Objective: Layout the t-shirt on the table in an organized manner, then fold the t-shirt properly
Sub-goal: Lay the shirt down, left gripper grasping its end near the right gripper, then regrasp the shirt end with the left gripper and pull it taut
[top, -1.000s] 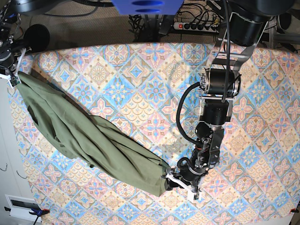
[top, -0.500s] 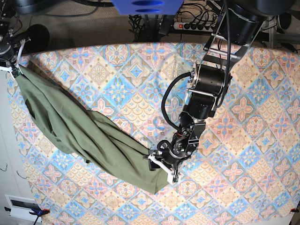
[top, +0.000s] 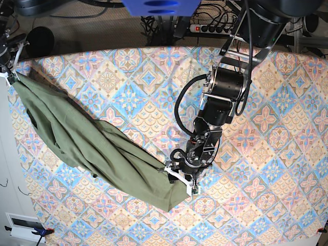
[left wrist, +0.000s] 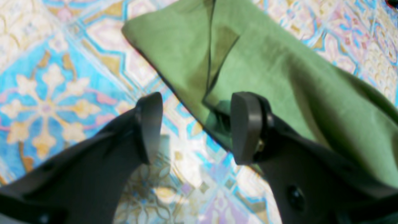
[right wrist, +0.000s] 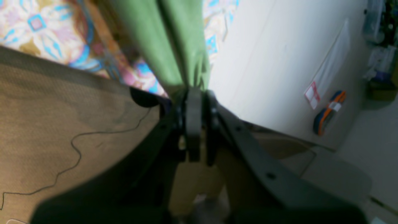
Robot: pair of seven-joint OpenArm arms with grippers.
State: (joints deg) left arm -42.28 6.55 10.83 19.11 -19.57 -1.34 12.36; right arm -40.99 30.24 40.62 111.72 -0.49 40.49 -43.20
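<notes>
The olive-green t-shirt [top: 102, 148] lies bunched in a long diagonal band across the table [top: 154, 77], from the far left corner down to the front middle. My right gripper [top: 9, 72] is at the table's far left edge. In the right wrist view the right gripper [right wrist: 194, 96] is shut on a gathered end of the t-shirt [right wrist: 174, 40]. My left gripper [top: 180, 178] sits low over the shirt's lower end. In the left wrist view the left gripper [left wrist: 197, 127] is open, its right finger [left wrist: 245, 124] over the t-shirt [left wrist: 264, 71] and its left finger [left wrist: 149, 124] over bare table [left wrist: 46, 93]. A folded shirt edge runs between them.
The left arm's black links and cable [top: 225, 87] reach over the table's middle. A power strip [top: 215, 28] and cables lie on the floor behind the table. Brown carpet [right wrist: 62, 124] and a pale floor [right wrist: 264, 62] lie beyond the table's left edge, next to the right gripper.
My left gripper has moved left, back and down onto the shirt's lower end. My right gripper has drawn its end of the shirt slightly further back and left.
</notes>
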